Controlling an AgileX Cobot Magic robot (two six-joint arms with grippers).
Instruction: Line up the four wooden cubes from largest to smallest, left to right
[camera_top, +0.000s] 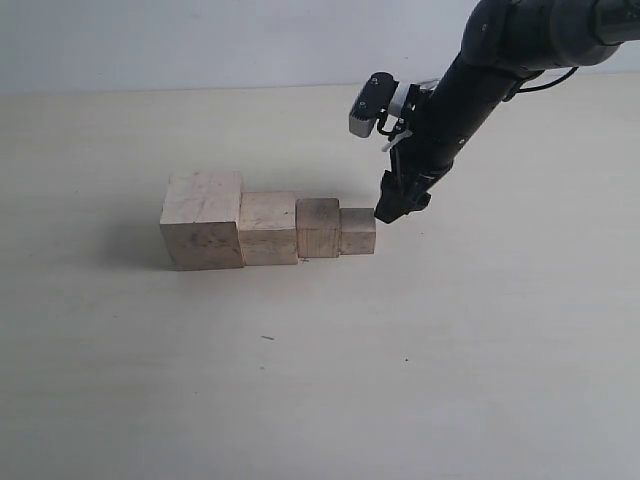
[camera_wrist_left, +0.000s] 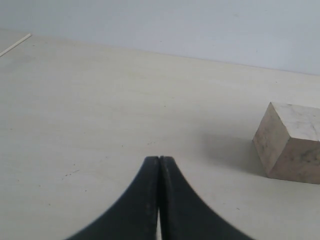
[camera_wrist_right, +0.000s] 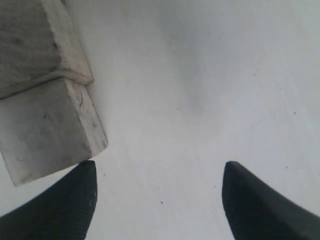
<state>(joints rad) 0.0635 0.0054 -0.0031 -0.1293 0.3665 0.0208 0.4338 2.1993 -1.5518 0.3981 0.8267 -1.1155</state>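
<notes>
Just beside the smallest cube (camera_top: 357, 231) stand the spread right jaws.

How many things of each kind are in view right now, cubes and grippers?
Cubes: 4 (largest cube, second cube, third cube, smallest cube)
Grippers: 2 (left gripper, right gripper)
Total: 6

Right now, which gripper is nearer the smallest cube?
Right. The right gripper sits open just beside the smallest cube, at the row's right end. The left gripper, shut, is outside the exterior view, with one cube off ahead of it.
</notes>
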